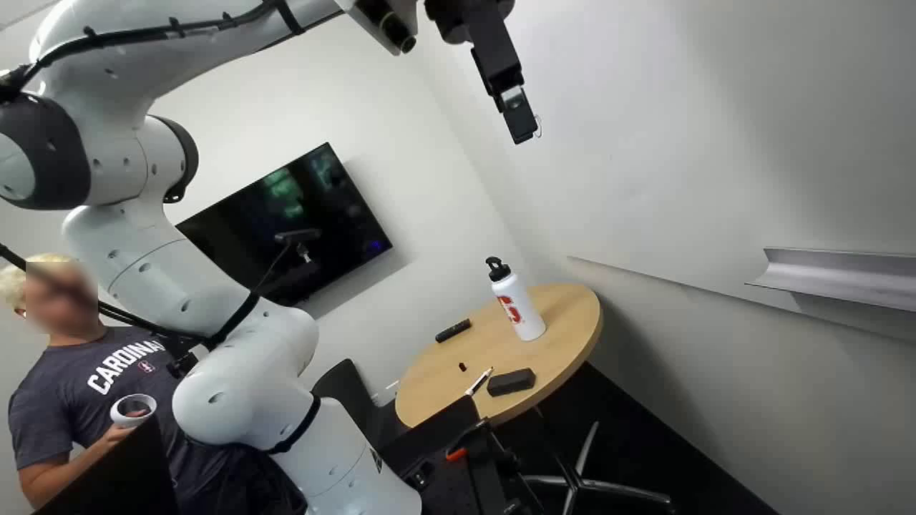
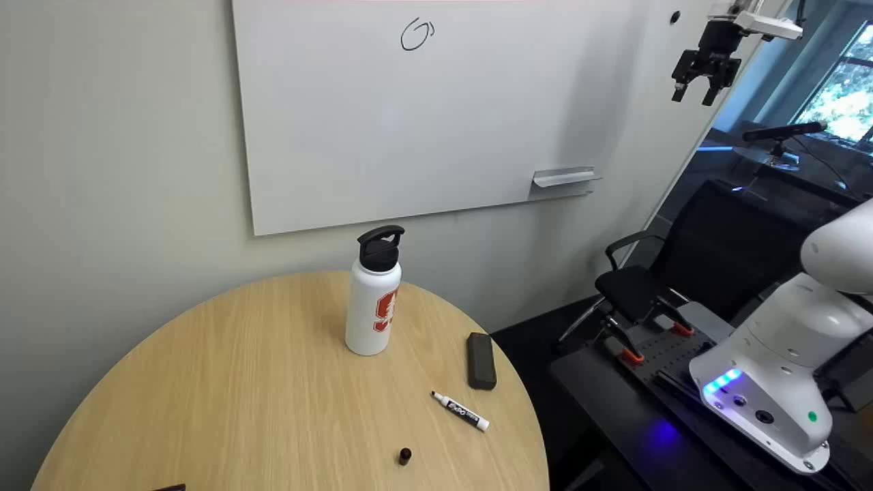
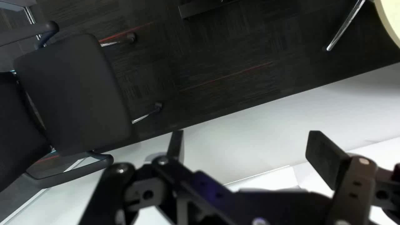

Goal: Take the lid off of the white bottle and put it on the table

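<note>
The white bottle (image 1: 528, 318) stands upright on the round tan table (image 1: 429, 379). In an exterior view the bottle (image 2: 361, 317) is near the far edge of the table (image 2: 225, 382). Its black lid (image 2: 379, 254), with a loop handle, sits on the bottle's neck; the lid (image 1: 499, 272) shows there too. A tiny dark cap (image 2: 405, 456) lies apart on the table. My gripper (image 2: 693, 99) is high above the floor, far from the bottle. In the wrist view the gripper (image 3: 245, 134) is open with nothing between its fingers; only the table's edge (image 3: 390, 22) shows.
A marker (image 2: 460, 412) and a black oblong block (image 2: 481, 361) lie near the bottle. A dark remote (image 1: 453, 330) lies on the table too. A whiteboard wall (image 2: 423, 123) stands behind. A chair (image 3: 75, 97) and a person (image 1: 107, 386) are nearby.
</note>
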Robot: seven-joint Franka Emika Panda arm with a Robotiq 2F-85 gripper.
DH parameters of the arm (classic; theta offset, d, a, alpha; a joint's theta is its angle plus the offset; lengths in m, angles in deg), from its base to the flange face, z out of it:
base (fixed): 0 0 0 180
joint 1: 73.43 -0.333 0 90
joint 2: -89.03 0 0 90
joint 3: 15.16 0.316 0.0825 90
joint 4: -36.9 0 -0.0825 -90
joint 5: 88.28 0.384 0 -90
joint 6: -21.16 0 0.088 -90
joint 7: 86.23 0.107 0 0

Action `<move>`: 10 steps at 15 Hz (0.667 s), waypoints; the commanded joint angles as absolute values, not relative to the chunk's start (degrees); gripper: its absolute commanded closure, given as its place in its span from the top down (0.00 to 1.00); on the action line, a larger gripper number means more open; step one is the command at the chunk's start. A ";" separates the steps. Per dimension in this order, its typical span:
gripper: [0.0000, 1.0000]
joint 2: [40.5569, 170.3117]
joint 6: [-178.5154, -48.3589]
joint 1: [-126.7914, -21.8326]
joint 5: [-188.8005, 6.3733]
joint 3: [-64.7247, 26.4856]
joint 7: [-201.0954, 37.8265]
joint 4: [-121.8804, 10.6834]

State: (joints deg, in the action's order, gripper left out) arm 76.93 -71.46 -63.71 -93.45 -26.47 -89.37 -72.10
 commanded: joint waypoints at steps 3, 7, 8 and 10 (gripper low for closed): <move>1.00 77.05 -71.45 -63.78 -93.71 -26.09 -89.30 -71.93; 1.00 74.83 -73.06 -66.76 -92.64 -23.77 -94.48 -74.64; 1.00 74.16 -73.39 -67.82 -92.45 -22.75 -95.98 -75.54; 1.00 72.72 -73.26 -70.11 -92.08 -20.52 -98.18 -77.07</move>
